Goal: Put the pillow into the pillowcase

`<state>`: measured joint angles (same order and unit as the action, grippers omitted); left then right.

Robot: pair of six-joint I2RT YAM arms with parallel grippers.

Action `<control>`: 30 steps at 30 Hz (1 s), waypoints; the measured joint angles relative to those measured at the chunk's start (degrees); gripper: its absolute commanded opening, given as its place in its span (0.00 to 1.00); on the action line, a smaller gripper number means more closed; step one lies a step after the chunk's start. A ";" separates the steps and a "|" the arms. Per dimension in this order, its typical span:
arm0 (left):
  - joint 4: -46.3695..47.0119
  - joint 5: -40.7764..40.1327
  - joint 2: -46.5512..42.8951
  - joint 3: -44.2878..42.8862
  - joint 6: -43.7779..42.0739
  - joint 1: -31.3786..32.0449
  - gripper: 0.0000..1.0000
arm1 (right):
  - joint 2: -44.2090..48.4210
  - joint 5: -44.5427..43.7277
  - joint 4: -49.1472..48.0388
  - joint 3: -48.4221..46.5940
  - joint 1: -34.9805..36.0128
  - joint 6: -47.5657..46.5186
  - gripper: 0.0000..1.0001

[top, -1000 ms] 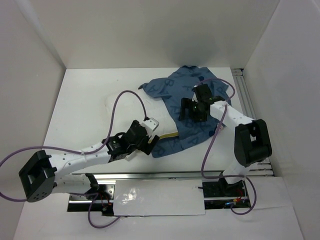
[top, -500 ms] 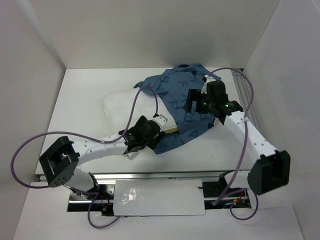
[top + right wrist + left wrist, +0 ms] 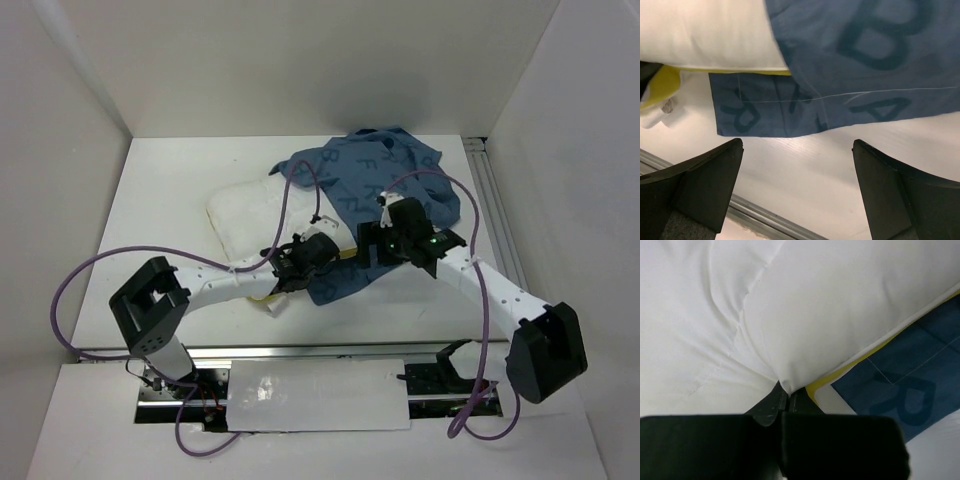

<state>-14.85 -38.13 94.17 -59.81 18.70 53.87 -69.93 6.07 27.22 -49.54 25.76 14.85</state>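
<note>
Pinched a fold of pillow [image 3: 830, 315] tight in left gripper [image 3: 785, 394]; hung right gripper [image 3: 797, 146] spread wide, holding nothing, above pillowcase [image 3: 865, 75] edge, beside pillow

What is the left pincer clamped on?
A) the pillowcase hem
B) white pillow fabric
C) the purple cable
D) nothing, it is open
B: in the left wrist view, the left pincer is shut on a pinch of the white pillow by its yellow-trimmed corner; the blue pillowcase lies off to one side.
</note>
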 measured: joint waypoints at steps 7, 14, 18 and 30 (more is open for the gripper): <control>-2.21 2.05 -4.66 -1.49 2.84 0.00 0.00 | -7.50 -11.74 -2.84 -0.11 5.86 1.22 0.86; -2.25 4.15 -9.73 -0.02 2.64 0.00 0.00 | -17.42 -22.47 -4.15 -5.92 5.88 2.29 0.32; -1.44 4.83 -10.71 0.66 2.54 0.00 0.00 | -19.04 -23.82 -3.96 -8.46 6.80 3.45 0.00; -13.66 5.97 -0.50 -15.76 9.29 -0.44 0.00 | -6.14 -4.35 -2.36 -9.62 14.34 -3.15 0.00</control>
<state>-28.51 -32.16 93.67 -75.57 27.99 53.43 -76.07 1.72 24.86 -59.16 40.10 11.70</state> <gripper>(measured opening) 0.042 0.008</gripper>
